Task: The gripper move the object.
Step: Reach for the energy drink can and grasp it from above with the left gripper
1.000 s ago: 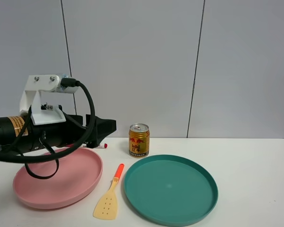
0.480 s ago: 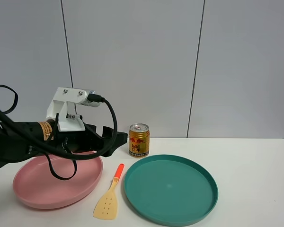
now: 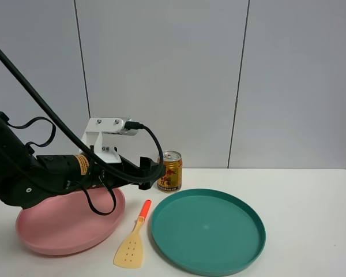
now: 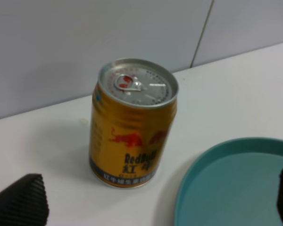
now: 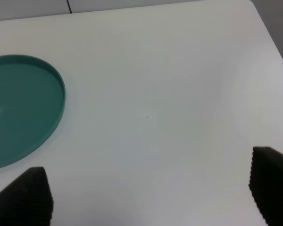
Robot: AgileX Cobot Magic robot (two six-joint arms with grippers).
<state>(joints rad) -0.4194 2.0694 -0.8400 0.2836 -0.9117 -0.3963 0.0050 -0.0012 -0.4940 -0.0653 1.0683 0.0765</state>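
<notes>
The object, a small gold-yellow can (image 3: pixel 169 171) with a silver top, stands upright on the white table near the back wall. My left gripper (image 3: pixel 152 171), black with a white bracket on top, reaches in just left of the can and close to it, above the table. In the left wrist view the can (image 4: pixel 132 127) stands ahead of the left gripper (image 4: pixel 153 205), whose jaws are wide open, and nothing is between them. In its own wrist view, my right gripper (image 5: pixel 148 190) hangs open over bare table; the exterior high view does not show it.
A pink plate (image 3: pixel 52 234) lies under the left arm. A teal plate (image 3: pixel 207 231) lies in front of and to the right of the can. Between the plates is a yellow spatula (image 3: pixel 131 249) with an orange handle. The white table extends to the right.
The left arm has stretched to the right and come lower, bringing its open gripper from over the pink plate to just beside the can. The can has not moved.
</notes>
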